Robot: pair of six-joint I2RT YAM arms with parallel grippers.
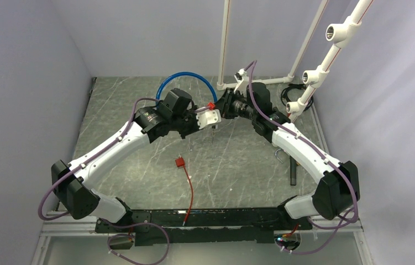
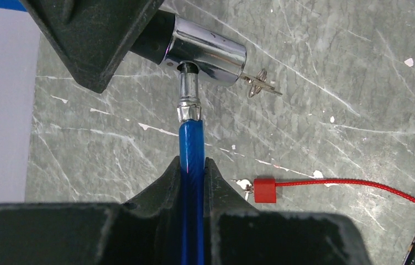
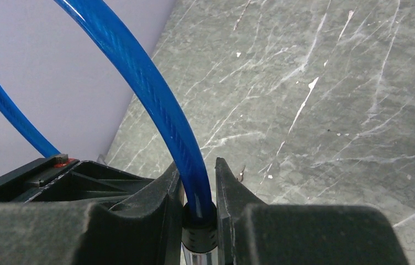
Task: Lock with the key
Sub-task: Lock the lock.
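Note:
A blue cable (image 1: 185,77) loops up behind both grippers, above the table. My left gripper (image 2: 192,163) is shut on the cable just below its metal end plug (image 2: 189,99). The plug sits in the side hole of the chrome lock barrel (image 2: 208,52). The tiny silver key (image 2: 261,84) sticks out of the barrel's free end, and no finger touches it. My right gripper (image 3: 198,165) is shut on the barrel's black collar (image 3: 199,234), where the cable's other end (image 3: 155,94) enters. In the top view the left gripper (image 1: 200,118) and the right gripper (image 1: 224,105) meet mid-table.
A red tag on a red cord (image 1: 180,162) lies on the grey marble-pattern table (image 1: 238,165) in front of the grippers, the tag (image 2: 264,190) also showing under the left wrist. A white pipe frame (image 1: 304,83) stands at the back right. A dark tool (image 1: 292,172) lies by the right arm.

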